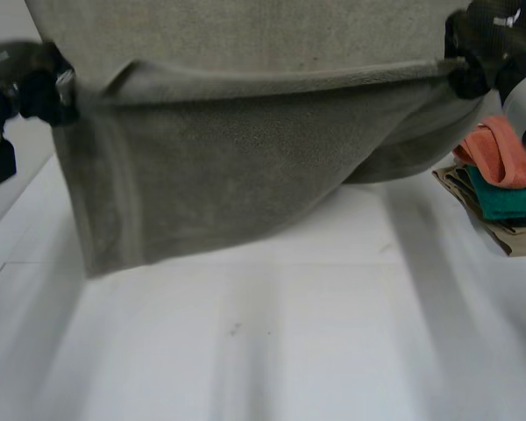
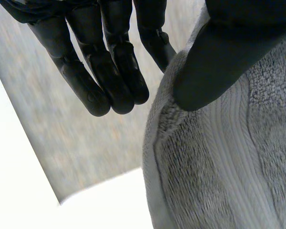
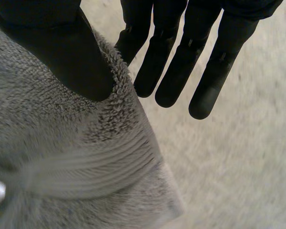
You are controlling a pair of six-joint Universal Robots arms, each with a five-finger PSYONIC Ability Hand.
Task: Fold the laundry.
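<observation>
A grey towel hangs in the air above the white table, stretched between my two hands with its lower edge sagging toward the left. My left hand holds the towel's left upper corner. In the left wrist view the thumb presses the towel against a finger behind its edge, while the other fingers stay straight beside it. My right hand holds the right upper corner. There its thumb pins the towel the same way, with the fingers straight.
A stack of folded cloths, orange on green on beige, lies at the table's right edge, just below my right arm. Bare grey floor spreads behind the hanging part at the back.
</observation>
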